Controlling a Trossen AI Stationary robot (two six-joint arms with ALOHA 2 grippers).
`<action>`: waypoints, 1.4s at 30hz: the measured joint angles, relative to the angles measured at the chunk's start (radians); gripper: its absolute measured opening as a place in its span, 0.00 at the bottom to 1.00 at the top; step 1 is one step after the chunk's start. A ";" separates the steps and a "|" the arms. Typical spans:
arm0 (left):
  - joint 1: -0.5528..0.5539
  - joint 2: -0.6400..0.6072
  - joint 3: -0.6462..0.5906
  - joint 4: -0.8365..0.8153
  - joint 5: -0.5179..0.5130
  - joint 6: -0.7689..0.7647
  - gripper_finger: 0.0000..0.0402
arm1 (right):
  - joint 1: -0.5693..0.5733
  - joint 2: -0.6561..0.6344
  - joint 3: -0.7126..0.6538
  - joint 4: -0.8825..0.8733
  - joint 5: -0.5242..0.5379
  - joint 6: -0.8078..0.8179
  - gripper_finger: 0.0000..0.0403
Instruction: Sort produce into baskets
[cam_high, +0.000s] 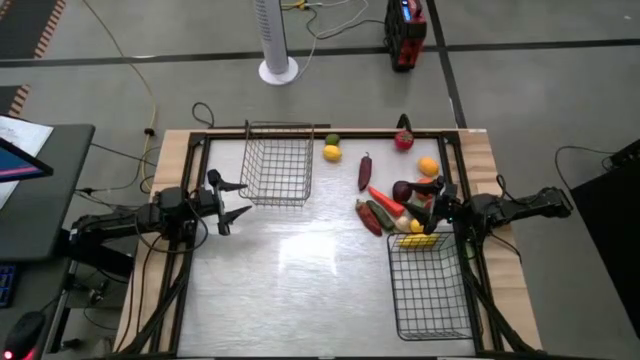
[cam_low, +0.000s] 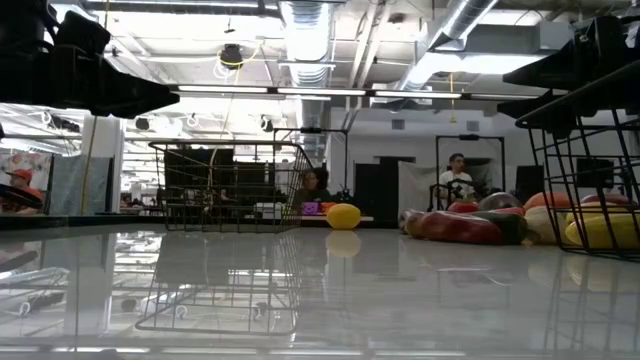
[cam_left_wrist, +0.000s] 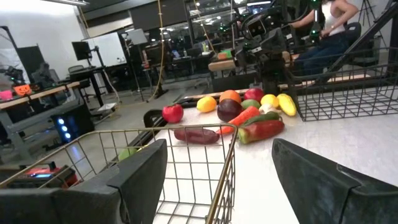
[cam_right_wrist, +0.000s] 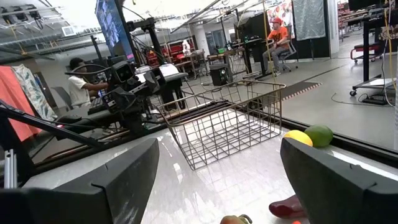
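The silvery grey basket (cam_high: 278, 162) stands on the table at the far left of centre. The darker basket (cam_high: 432, 285) stands at the near right. The produce pile (cam_high: 395, 200) lies on the table just beyond the dark basket: an orange, a maroon and a red round piece, and long red, green and dark purple (cam_high: 365, 171) ones. A long yellow piece (cam_high: 418, 240) lies against the dark basket's far wall. A yellow (cam_high: 332, 153) and a green round piece lie beside the grey basket. My left gripper (cam_high: 244, 200) is open and empty near the grey basket's near left corner. My right gripper (cam_high: 428, 207) is open above the pile's right side.
The table's dark frame rails run along its left, right and far edges. Bare tabletop (cam_high: 300, 280) lies between the baskets toward the near edge. Beyond the far edge stand a white pole base (cam_high: 278, 70) and a red device (cam_high: 405, 35). People sit in the room behind.
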 joint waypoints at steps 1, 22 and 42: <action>0.000 0.000 0.000 0.000 0.000 0.000 0.69 | 0.000 0.000 0.000 0.000 0.000 0.000 0.90; 0.000 0.000 0.000 0.000 0.000 0.000 0.69 | 0.000 0.000 0.000 0.000 0.000 0.000 0.90; 0.000 0.000 0.000 0.220 0.079 -0.223 0.69 | -0.050 0.000 -0.001 0.202 0.002 0.000 0.90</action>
